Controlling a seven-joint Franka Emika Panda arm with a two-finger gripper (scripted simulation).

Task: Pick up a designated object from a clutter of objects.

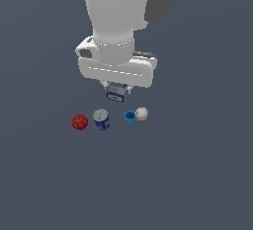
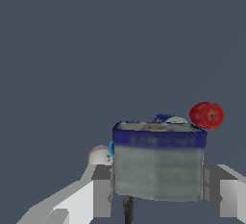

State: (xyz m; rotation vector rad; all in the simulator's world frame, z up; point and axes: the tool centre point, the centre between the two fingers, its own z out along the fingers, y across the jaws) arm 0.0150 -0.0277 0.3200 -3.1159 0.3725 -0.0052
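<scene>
The designated object, a small grey box with a dark-blue band and a yellowish mark, sits just under the white hand in the exterior view. My gripper is shut on it. In the wrist view the box fills the gap between the two grey fingers, which press on its sides. The rest of the clutter of objects lies in a row beyond it: a red round item, a blue-white can, a blue cup and a white ball.
Around the row lies flat dark grey floor. In the wrist view the red item, the can's top and the ball peek out from behind the held box. The arm's white body rises above.
</scene>
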